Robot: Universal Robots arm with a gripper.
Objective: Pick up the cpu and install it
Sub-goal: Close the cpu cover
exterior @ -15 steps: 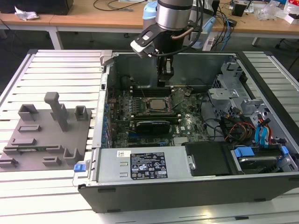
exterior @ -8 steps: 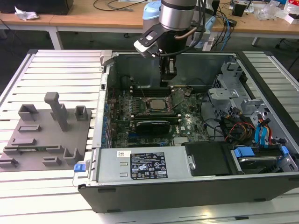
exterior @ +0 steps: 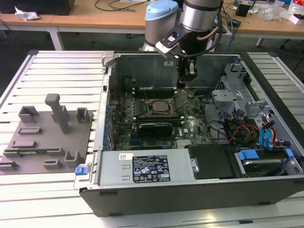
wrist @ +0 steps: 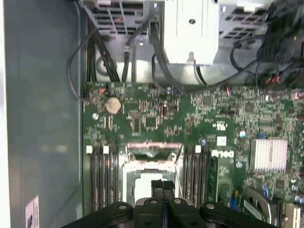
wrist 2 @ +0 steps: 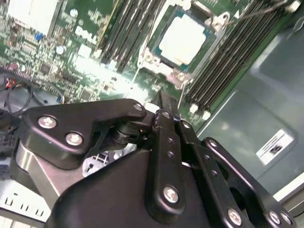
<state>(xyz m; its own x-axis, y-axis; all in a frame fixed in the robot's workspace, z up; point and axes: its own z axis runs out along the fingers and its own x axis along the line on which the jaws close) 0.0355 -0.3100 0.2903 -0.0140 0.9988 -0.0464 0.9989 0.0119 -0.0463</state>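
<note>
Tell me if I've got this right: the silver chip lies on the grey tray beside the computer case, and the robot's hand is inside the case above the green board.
Not quite: the cpu is not on the grey tray but sits in the socket on the green board, as the second wrist view shows. The hand is inside the computer case above that board.

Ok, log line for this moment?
gripper: fingers shut, nothing held | cpu: lying in socket, silver top up | position: gripper above motherboard, near socket
</note>
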